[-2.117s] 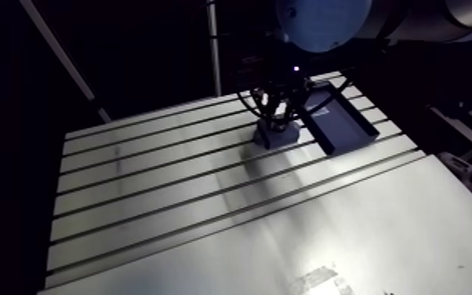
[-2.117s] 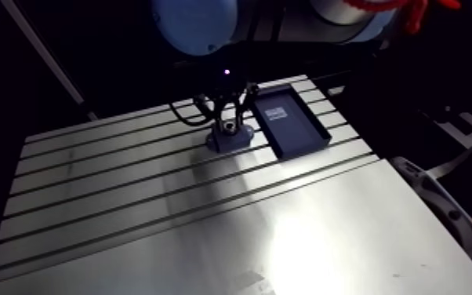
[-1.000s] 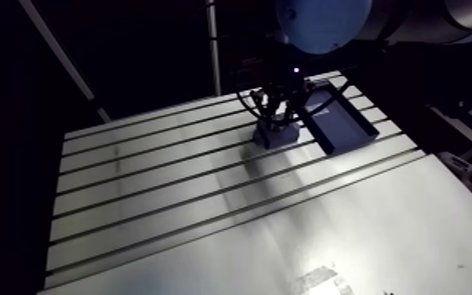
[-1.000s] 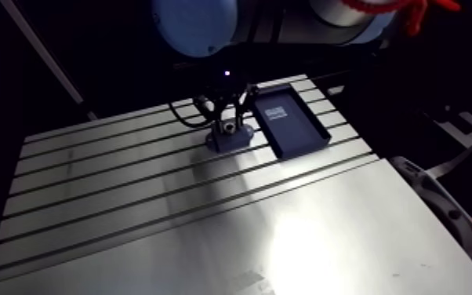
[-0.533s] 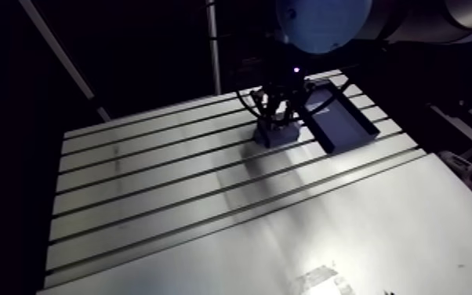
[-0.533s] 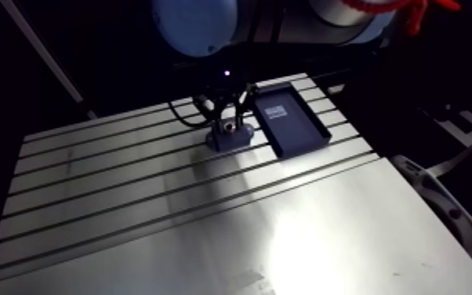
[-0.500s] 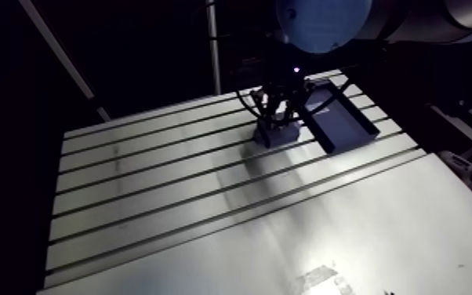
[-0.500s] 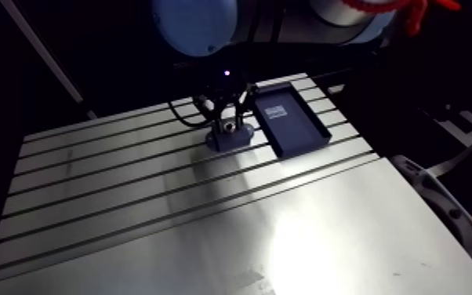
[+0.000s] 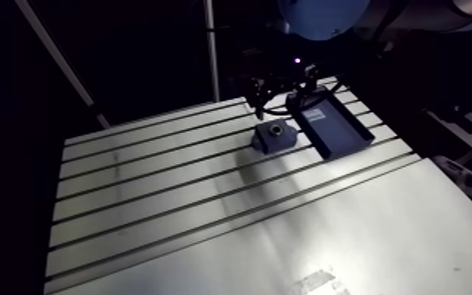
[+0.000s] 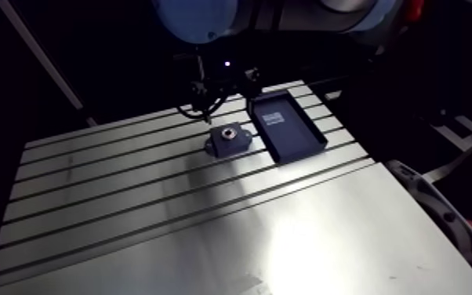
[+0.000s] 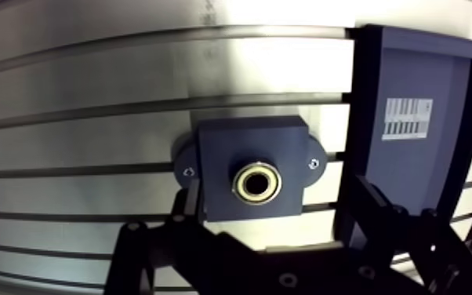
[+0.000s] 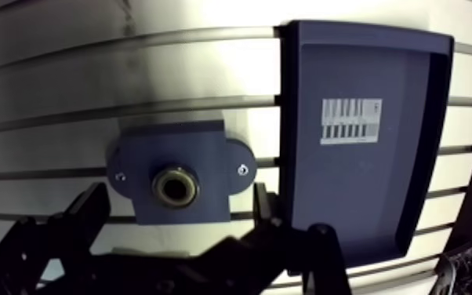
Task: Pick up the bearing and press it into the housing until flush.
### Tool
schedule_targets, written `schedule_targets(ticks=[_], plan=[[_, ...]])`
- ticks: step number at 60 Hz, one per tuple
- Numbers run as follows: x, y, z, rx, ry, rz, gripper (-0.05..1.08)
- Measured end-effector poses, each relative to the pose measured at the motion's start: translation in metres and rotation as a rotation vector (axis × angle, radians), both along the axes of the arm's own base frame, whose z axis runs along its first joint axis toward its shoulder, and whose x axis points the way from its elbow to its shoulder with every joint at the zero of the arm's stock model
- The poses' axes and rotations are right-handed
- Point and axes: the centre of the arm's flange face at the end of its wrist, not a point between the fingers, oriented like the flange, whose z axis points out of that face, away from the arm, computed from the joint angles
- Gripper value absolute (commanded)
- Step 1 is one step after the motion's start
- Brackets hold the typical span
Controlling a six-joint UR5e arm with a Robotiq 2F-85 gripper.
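Note:
The dark blue housing (image 11: 217, 157) is a block with two screw ears, lying on the slotted table (image 11: 90, 118). The bearing (image 11: 257, 181), a brass-coloured ring, sits in the housing's bore, and its rim stands proud of the block's top. My gripper (image 11: 274, 200) hangs above the housing, open, with nothing between its fingers. One dark finger (image 11: 186, 205) shows beside the housing's ear and the other (image 11: 367, 192) over the tray's edge. In the arm view the housing (image 9: 274, 135) lies uncovered below the wrist.
A dark blue tray (image 12: 357, 133) with a white barcode label (image 12: 351, 120) lies right beside the housing, close to the table's far corner. Slots run across the table (image 9: 208, 204).
Earlier the gripper stood down on the housing. Now its fingers have opened and it has lifted off, leaving the bearing in the bore. The camera shifted slightly.

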Motion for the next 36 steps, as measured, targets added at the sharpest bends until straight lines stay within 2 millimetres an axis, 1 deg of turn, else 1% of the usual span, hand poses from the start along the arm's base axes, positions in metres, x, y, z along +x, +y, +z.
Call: schedule_targets(ticks=[3,4,5,6,7,8,9,10,11,12,13,14,15,16,19,25,36], plan=[[-0.001,0.000,0.006,0.001,0.005,0.001,0.03],[-0.002,0.000,0.008,0.002,0.006,0.001,0.10],[-0.002,0.000,0.010,0.002,0.007,0.001,0.10],[-0.002,0.000,0.012,0.002,0.008,0.001,0.21],[-0.003,0.000,0.015,0.002,0.008,0.001,0.21],[-0.003,0.000,0.017,0.002,0.009,0.000,0.38],[-0.003,0.000,0.018,0.002,0.009,0.000,0.38],[-0.004,0.000,0.020,0.001,0.009,0.000,0.57],[-0.004,0.000,0.021,0.000,0.009,-0.001,0.57],[-0.004,0.000,0.023,-0.001,0.009,-0.001,0.69],[-0.004,0.000,0.025,-0.002,0.009,-0.002,0.69],[-0.005,-0.001,0.026,-0.003,0.009,-0.002,0.76],[-0.005,-0.001,0.027,-0.004,0.009,-0.003,0.81],[-0.005,-0.001,0.028,-0.006,0.009,-0.004,0.81],[-0.005,-0.001,0.030,-0.013,0.008,-0.007,0.87],[-0.005,-0.003,0.031,-0.027,0.006,-0.012,0.91],[-0.004,-0.003,0.028,-0.044,0.002,-0.020,0.92]])
